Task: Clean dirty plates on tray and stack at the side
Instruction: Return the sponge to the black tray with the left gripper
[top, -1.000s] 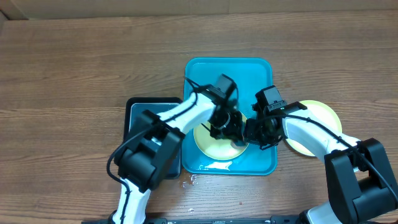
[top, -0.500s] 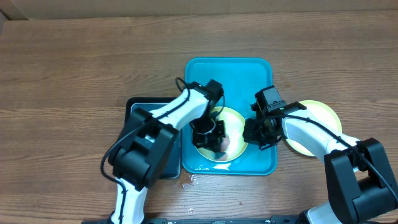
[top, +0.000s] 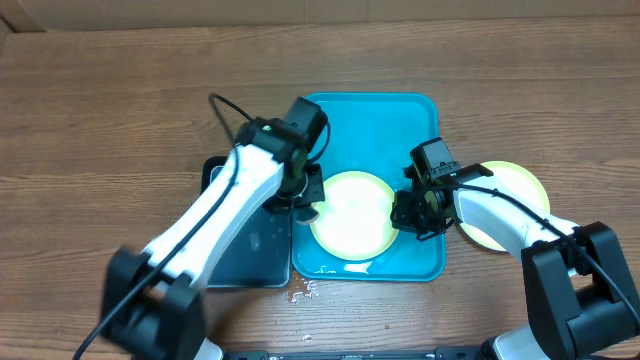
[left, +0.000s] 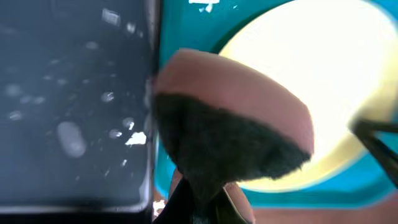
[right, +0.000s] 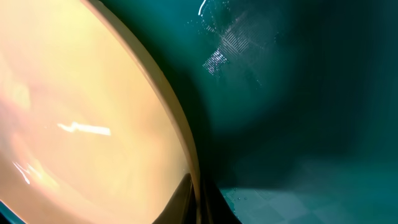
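A pale yellow-green plate lies in the near half of the turquoise tray. My right gripper is shut on its right rim; the right wrist view shows the jaws pinching the plate's edge above the wet tray floor. My left gripper is at the tray's left edge, shut on a pink sponge with a dark scrub pad, over the gap between tray and black basin. A second yellow-green plate lies on the bare table to the right. No pale blue-white plate shows.
The black basin stands against the tray's left side, wet inside. Water drops lie on the table in front of the tray. The wood table stretches open to the left and far side.
My left arm has lifted the sponge off the plate and swung it left to the tray's left edge. The plate's face is now uncovered. The right gripper has kept its hold.
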